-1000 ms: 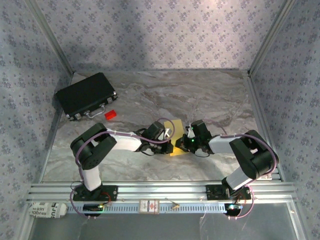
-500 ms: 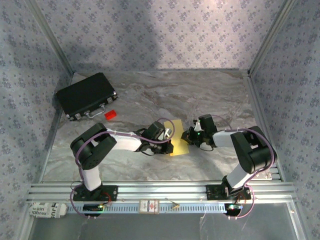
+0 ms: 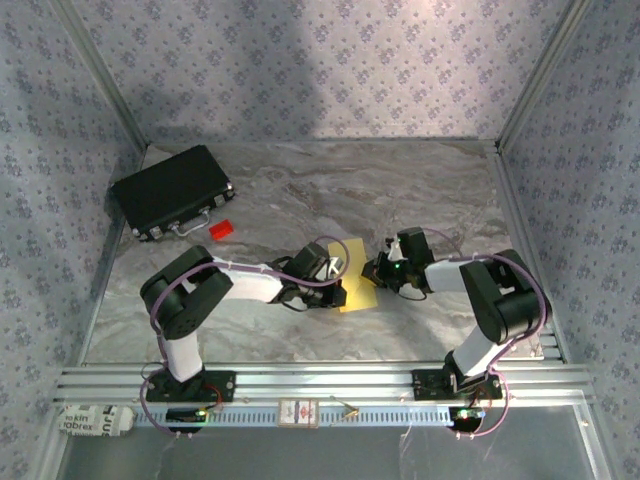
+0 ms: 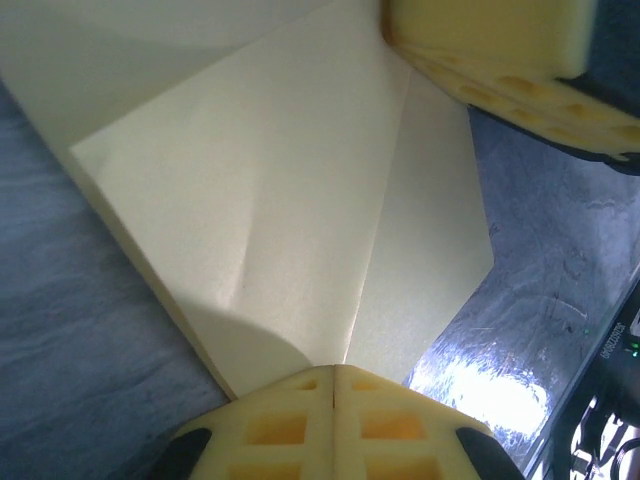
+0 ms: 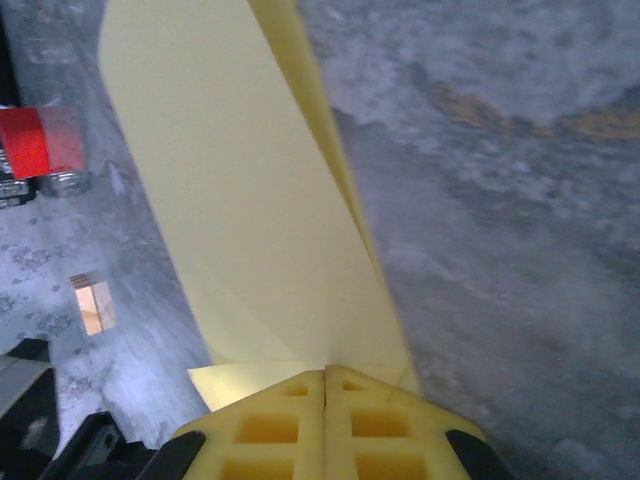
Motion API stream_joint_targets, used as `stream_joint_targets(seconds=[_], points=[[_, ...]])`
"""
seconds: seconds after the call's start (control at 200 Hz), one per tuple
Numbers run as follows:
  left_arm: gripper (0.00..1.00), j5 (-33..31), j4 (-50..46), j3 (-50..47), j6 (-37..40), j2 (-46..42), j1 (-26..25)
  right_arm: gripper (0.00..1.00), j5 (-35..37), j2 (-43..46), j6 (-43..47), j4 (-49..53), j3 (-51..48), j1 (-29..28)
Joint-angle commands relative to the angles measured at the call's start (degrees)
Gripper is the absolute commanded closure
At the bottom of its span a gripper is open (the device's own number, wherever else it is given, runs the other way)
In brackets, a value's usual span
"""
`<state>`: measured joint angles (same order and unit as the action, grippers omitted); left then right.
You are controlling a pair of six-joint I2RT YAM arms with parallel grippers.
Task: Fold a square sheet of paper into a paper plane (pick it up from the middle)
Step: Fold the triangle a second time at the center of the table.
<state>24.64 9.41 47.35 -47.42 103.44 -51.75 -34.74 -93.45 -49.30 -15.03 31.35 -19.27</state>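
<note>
Your left tool (image 4: 333, 375) and right tool (image 5: 325, 378) both pinch the thin yellow part-folded paper sheet (image 4: 280, 200), likely light and floppy, so hold near creases, gently.

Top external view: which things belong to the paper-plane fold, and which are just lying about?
In the job: yellow sheet of paper, part-folded; left gripper and right gripper, both shut on it.
Lying about: black case; small red block.

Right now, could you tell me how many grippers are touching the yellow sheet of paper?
2. The left gripper, shut, touches the square sheet of paper on its left side; the right gripper, shut, on its right side.
</note>
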Motion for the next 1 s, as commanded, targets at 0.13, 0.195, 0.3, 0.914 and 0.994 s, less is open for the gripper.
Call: stream_joint_targets(seconds=[0.13,0.195,0.3,0.914,0.994], points=[[0.95,-1.1,-8.7,1.4,0.5,-4.4,0.8,1.00,4.3,-0.6,1.5,4.3,-0.3,-0.1],[0.94,-0.9,-8.1,1.8,-0.2,-5.2,0.7,1.00,4.6,-0.2,1.2,4.3,-0.6,-0.2],[0.93,0.8,-7.6,3.9,-0.9,-4.6,0.8,1.00,4.7,0.1,1.2,4.2,-0.8,-0.1],[0.89,2.1,-8.1,11.2,-0.7,6.5,-0.1,1.00,4.7,0.0,1.1,4.2,-1.1,-0.1],[0.89,2.1,-8.8,9.6,-0.1,6.0,-0.2,1.00,4.6,-0.1,1.2,4.3,-1.2,-0.2]])
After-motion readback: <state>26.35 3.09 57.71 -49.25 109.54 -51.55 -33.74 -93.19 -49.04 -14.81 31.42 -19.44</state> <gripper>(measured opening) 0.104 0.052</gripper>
